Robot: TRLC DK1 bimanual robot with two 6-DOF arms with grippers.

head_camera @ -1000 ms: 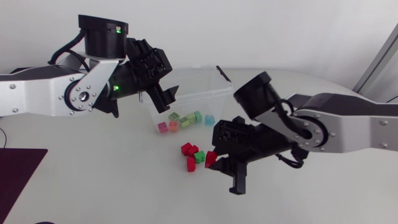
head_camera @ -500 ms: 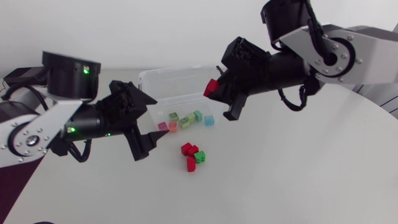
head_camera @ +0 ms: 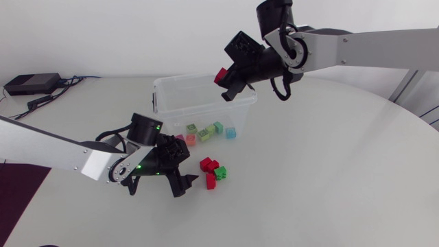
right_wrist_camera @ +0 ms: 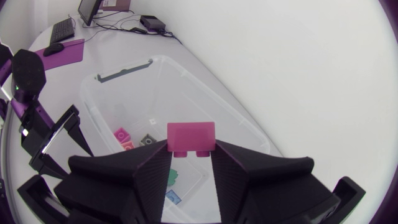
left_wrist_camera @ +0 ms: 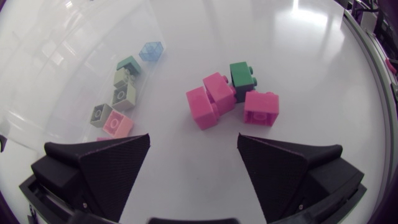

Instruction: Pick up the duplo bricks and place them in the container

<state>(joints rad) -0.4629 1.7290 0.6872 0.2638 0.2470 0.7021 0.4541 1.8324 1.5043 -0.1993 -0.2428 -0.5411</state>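
Bricks of hard moulded plastic are what both arms are handling. One red brick [head_camera: 221,74] sits in the right pincer [head_camera: 225,81], whose fingers are closed on two opposite flat sides, and it hangs above the right end of the container [head_camera: 164,89]. The right wrist view looks past that brick down into the open tub. The clear container stands toward the far edge of the table [head_camera: 329,171], about midway along it. Several small bricks [head_camera: 206,132] already lie on its floor, seen through the near wall.

Four loose bricks [head_camera: 212,171] remain near the middle of the table, just on the near side of the container. Three are red and one is green [left_wrist_camera: 242,76], and they are bunched together and touching. The left pincer [left_wrist_camera: 194,140] hangs low over the table with its fingers spread wide and nothing between them, and the bunch lies just ahead of its tips.

These pieces are probably very light, rigid and smooth-skinned, so they need little squeeze but may skate on the glossy tabletop if they are nudged. The best hold is likely across two opposite flat walls, low on the body and away from the studded top. Because the bricks touch, an outer one would be the easier pick, such as the red brick [left_wrist_camera: 261,107] at the side of the bunch. Closing on an inner one could jostle its neighbours.
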